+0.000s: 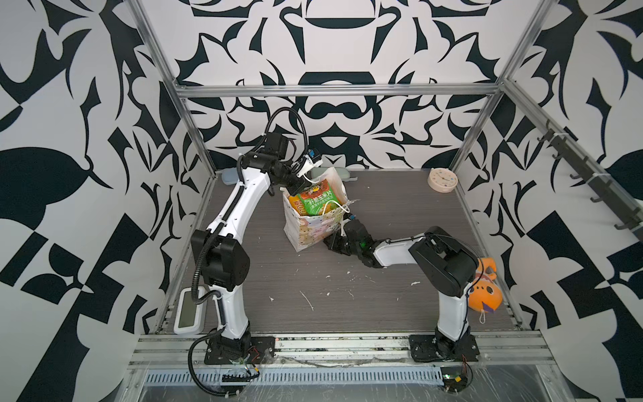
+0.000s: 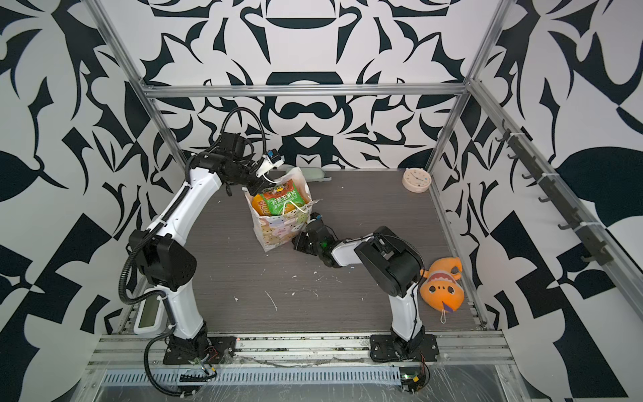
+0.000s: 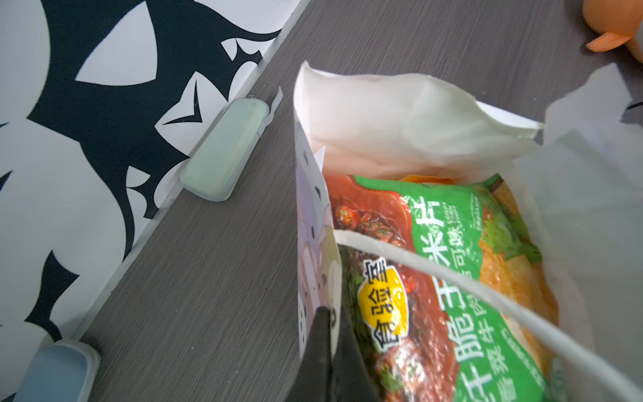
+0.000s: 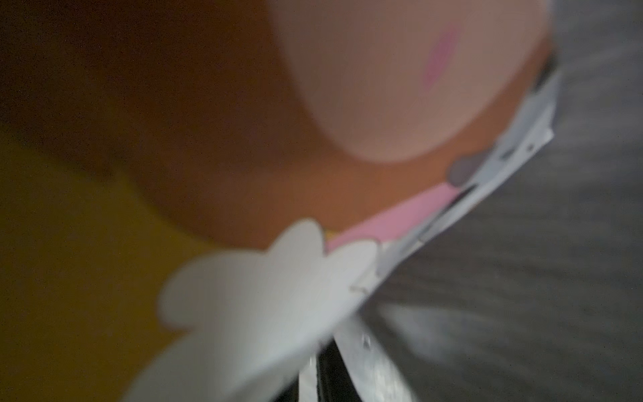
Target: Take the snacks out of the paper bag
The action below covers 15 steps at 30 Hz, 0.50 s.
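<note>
From the left wrist alone, left fingers (image 3: 318,351) pinch the paper bag (image 3: 315,222); right fingers (image 4: 325,383) unreadable.

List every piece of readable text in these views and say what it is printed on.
"纤脆玉米片": large white characters on the green packet.
"食验室": yellow badge on that packet.
Too small or blurred to read: the packet's smaller print, the orange packet lettering, the clock dial.
</note>
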Motion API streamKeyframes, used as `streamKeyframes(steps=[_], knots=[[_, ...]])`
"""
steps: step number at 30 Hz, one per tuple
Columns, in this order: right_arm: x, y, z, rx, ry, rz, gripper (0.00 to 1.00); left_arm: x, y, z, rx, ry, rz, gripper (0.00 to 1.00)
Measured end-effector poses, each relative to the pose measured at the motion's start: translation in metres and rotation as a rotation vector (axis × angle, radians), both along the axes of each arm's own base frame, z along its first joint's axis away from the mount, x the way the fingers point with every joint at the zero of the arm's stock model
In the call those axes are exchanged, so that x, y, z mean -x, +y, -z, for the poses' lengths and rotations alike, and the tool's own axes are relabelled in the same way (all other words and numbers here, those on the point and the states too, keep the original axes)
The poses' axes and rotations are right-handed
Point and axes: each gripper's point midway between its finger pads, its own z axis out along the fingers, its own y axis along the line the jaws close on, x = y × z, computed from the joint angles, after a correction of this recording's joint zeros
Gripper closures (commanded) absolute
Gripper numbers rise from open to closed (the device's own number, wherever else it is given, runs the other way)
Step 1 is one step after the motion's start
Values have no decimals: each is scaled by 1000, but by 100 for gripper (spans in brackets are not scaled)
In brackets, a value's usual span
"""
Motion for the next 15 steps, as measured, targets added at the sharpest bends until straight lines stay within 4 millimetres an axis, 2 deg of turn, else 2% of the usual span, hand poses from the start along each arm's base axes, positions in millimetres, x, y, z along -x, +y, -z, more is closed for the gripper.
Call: streamKeyframes(steps=[6, 12, 15], knots=[[-30, 16, 3, -12, -53, 21, 84, -4, 2, -4, -13, -29, -5, 100], [-62, 34, 5, -13, -104, 18, 83, -6, 2, -17, -7, -60, -2, 100], [-66, 40, 8, -9, -111, -1, 83, -6, 2, -18, -6, -63, 0, 100]])
